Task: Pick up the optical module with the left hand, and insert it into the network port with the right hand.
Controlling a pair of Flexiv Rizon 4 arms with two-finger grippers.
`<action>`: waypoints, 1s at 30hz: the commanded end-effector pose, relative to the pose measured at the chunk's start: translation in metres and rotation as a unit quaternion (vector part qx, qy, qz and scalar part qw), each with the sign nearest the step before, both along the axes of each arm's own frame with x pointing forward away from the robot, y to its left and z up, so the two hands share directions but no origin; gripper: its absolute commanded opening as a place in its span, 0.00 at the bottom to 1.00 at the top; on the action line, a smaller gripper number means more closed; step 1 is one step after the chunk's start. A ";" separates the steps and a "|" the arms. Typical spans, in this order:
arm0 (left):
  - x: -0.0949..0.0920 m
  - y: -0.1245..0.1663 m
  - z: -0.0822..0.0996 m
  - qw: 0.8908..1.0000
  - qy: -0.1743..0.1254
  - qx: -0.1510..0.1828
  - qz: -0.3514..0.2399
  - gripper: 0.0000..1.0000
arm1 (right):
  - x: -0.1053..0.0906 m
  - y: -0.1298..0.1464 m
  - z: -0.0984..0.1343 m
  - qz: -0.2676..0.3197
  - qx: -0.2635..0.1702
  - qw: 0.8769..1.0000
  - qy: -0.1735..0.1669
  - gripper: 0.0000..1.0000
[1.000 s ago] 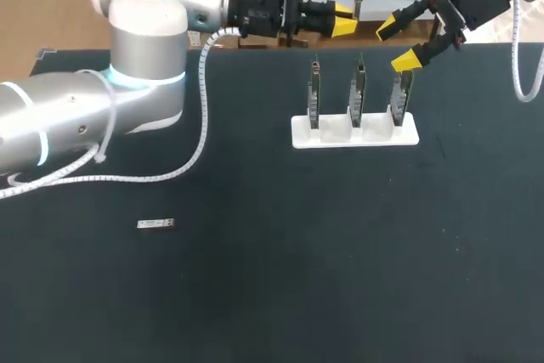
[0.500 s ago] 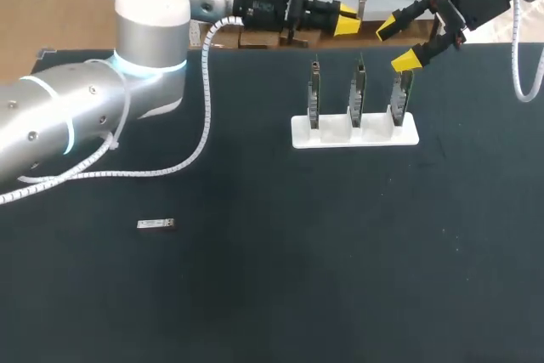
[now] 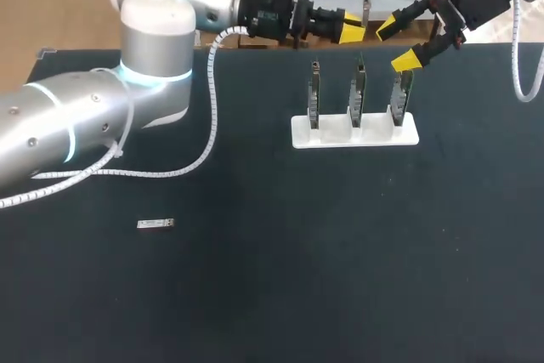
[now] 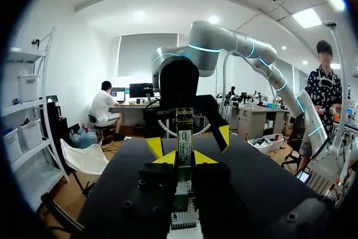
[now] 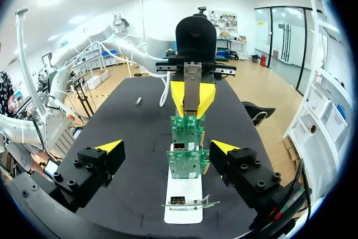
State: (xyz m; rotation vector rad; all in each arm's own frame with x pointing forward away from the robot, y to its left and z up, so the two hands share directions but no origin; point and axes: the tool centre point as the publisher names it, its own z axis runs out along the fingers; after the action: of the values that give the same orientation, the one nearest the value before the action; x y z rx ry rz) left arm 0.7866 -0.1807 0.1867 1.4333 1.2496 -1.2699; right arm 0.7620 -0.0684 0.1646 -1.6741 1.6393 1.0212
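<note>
Optical module (image 5: 192, 85) — a slim silver bar — sits clamped between the left gripper's (image 3: 353, 33) fingers, above the table's (image 3: 340, 278) far edge, behind three upright network cards (image 3: 355, 91) on a white stand (image 3: 331, 135). Right gripper (image 3: 396, 43) hangs above the rightmost card, fingers apart. A second module (image 3: 156, 224) lies on the table — well apart.

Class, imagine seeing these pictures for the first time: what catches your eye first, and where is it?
Two yellow-tipped pincers face each other at the far edge of the dark table: the left pincer grips a small metal module, the right pincer stands open. In front of them a white stand holds three upright circuit boards, and a second module lies alone on the table, towards the robot's left.
</note>
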 end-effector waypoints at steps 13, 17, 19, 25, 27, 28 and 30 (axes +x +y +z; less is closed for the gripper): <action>-0.022 -0.004 -0.003 0.999 0.006 0.004 0.035 0.00 | 0.000 0.000 0.000 -0.001 0.000 1.000 -0.001 1.00; -0.021 -0.005 -0.009 0.999 0.018 0.010 0.037 0.00 | 0.000 0.000 0.000 -0.001 0.000 1.000 -0.001 1.00; -0.021 -0.005 -0.011 0.999 0.022 0.007 0.040 0.00 | 0.000 0.000 0.000 -0.001 0.000 1.000 -0.001 1.00; -0.018 -0.007 -0.010 0.999 0.020 0.011 0.039 0.00 | 0.000 0.000 0.000 -0.001 0.000 1.000 -0.001 1.00; -0.018 -0.007 -0.010 0.999 0.020 0.012 0.041 0.00 | 0.000 0.000 0.000 -0.001 0.000 1.000 -0.001 1.00; -0.018 -0.007 -0.010 0.999 0.020 0.012 0.042 0.00 | 0.000 0.000 0.000 -0.001 0.000 1.000 -0.001 1.00; -0.018 -0.007 -0.011 0.999 0.023 0.012 0.043 0.00 | 0.000 0.000 0.000 -0.001 0.000 1.000 -0.001 1.00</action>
State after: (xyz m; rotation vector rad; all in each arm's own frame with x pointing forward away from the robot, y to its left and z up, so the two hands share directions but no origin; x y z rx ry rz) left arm 0.7716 -0.1880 0.1759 1.3665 1.3420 -1.2455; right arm 0.7620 -0.0684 0.1646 -1.6741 1.6393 1.0212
